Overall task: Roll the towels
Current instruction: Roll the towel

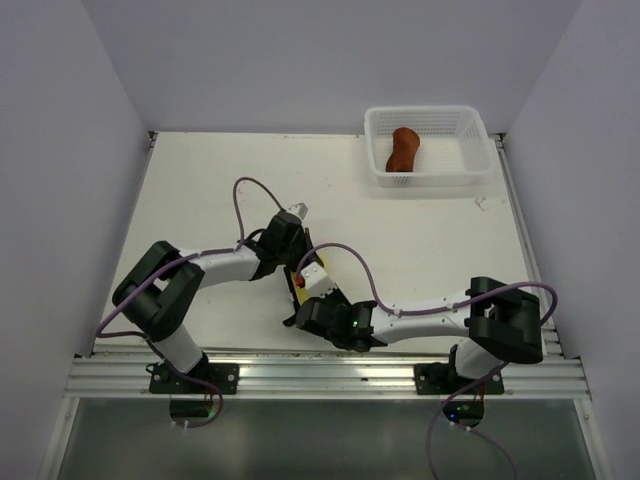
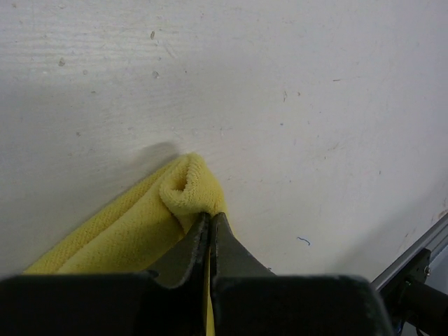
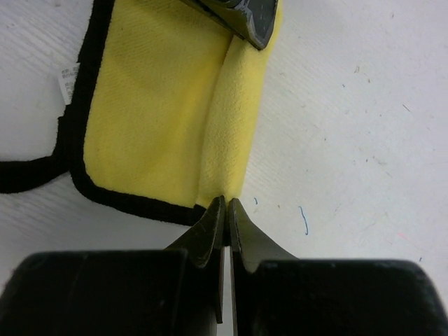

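Jaws of the left gripper (image 2: pixel 210 218) and right gripper (image 3: pixel 225 204) pinched the yellow towel's (image 3: pixel 154 105) folded edge on the near table (image 1: pixel 200 190), their arms (image 1: pixel 420 312) hiding it from above. I saw the rust-brown towel (image 1: pixel 403 150), seemingly rolled, in the basket (image 1: pixel 428 113).

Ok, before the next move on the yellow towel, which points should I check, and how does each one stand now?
1. Left jaws shut on the folded edge of the yellow towel: ok.
2. Right jaws shut on the same fold, at its opposite end: ok.
3. Fold straight between the two jaws: ok.
4. Unrolled part flat on the table: ok in the right wrist view.
5. Grip firm enough not to slip: cannot tell.
6. Rust-brown towel rolled, in the basket: ok.
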`<state>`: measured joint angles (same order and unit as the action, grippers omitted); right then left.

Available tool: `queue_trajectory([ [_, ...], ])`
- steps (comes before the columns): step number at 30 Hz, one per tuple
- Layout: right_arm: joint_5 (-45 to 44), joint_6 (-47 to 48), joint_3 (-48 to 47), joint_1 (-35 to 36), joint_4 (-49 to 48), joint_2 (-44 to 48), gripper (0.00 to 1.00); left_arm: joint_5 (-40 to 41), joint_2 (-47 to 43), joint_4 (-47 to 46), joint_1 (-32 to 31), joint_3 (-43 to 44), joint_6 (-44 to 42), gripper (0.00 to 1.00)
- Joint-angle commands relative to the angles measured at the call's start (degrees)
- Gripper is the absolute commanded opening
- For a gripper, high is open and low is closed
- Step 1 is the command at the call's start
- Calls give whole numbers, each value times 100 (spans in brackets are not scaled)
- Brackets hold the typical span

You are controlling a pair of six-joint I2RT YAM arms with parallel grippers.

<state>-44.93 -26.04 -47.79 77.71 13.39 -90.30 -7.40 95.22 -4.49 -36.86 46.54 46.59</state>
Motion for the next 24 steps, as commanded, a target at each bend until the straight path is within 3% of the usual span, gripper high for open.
queue_trajectory([
  [1,-95,-15,-187,253,682,-40,0,573,58,-1036,285,-5,43,0],
  [24,-903,987,-758,947,1254,-1147,0,256,-337,-2406,320,-840,131,0],
])
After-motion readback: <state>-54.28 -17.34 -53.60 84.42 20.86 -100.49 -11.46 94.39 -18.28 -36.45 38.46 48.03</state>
